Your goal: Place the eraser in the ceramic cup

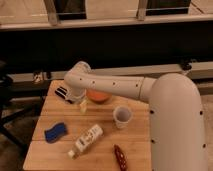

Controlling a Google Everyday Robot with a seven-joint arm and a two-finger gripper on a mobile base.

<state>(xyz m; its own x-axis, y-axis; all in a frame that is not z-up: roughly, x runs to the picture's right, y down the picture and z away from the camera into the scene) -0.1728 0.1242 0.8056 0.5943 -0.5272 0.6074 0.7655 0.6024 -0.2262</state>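
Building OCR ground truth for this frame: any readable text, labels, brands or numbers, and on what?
Nothing legible.
white bottle: marks on its label, too blurred to read.
eraser: white stripes only, no words.
ceramic cup, orange bowl, blue sponge: no markings seen.
gripper, low over the table between eraser and orange bowl: no lettering seen.
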